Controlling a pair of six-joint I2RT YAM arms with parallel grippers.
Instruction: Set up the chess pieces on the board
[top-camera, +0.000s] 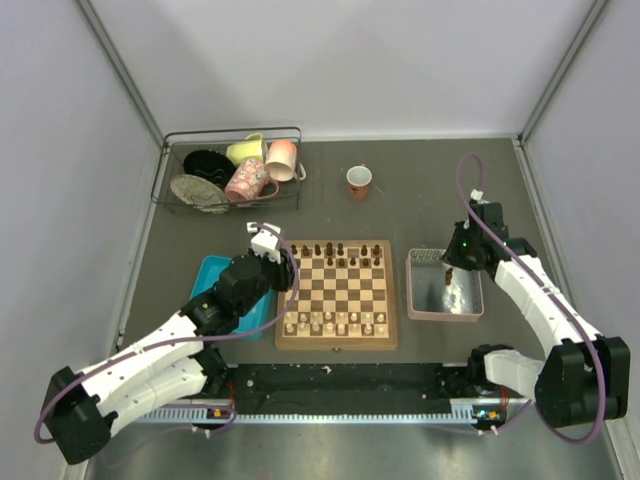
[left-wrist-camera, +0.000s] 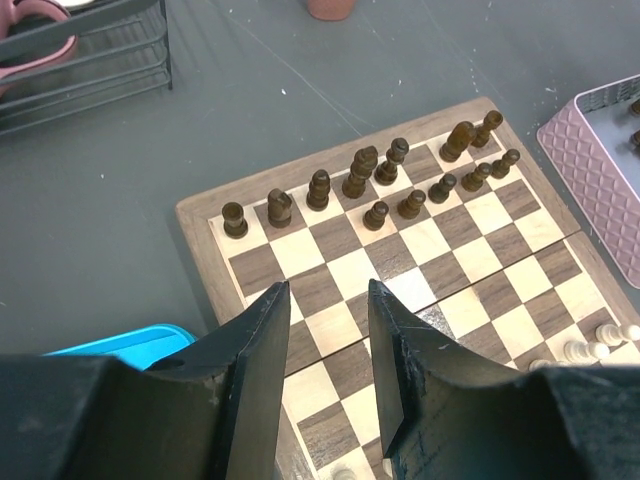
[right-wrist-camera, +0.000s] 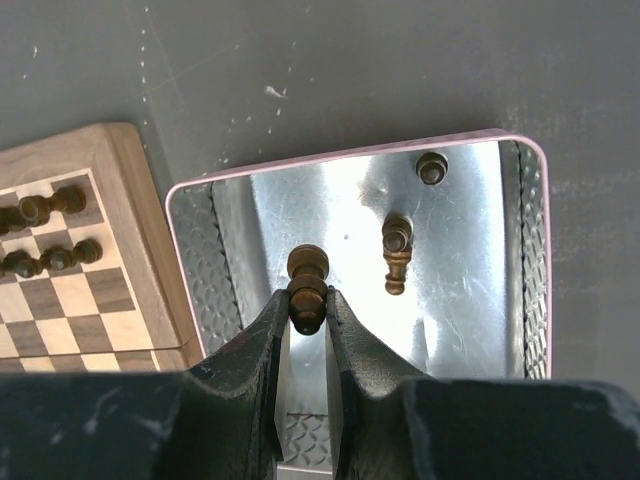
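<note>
The board (top-camera: 336, 295) sat mid-frame in the top view, dark chess pieces (top-camera: 335, 249) lining its upper rows; the tray (top-camera: 411, 290) right of it held two more. My right gripper (right-wrist-camera: 307, 318) pinched one dark piece (right-wrist-camera: 307, 275) over that tray, so a straight lift clear of the rim before crossing seemed wisest, while my left gripper (left-wrist-camera: 328, 290) hung spread and empty over the board. No writing was legible anywhere.
</note>
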